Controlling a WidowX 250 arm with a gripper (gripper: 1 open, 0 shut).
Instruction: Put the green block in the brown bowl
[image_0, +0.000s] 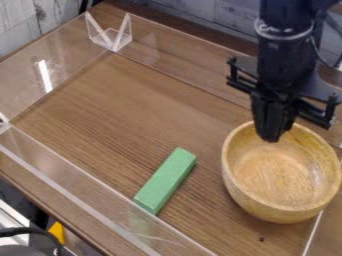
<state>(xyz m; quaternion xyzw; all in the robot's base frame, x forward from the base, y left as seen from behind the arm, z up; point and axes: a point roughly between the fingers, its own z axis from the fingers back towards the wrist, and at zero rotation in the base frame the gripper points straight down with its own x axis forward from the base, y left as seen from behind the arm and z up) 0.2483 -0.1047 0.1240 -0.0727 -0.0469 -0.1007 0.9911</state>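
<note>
The worktop (120, 110) was brown wood-grain laminate with a faint sheen. Clear, glossy plastic walls (60, 165) caught bright reflections. The brown bowl (281, 180) looked like pale matt wood with a speckled, grainy inside. The green block (166, 180) was smooth and evenly coloured. The gripper (273, 128) was matt black.
</note>
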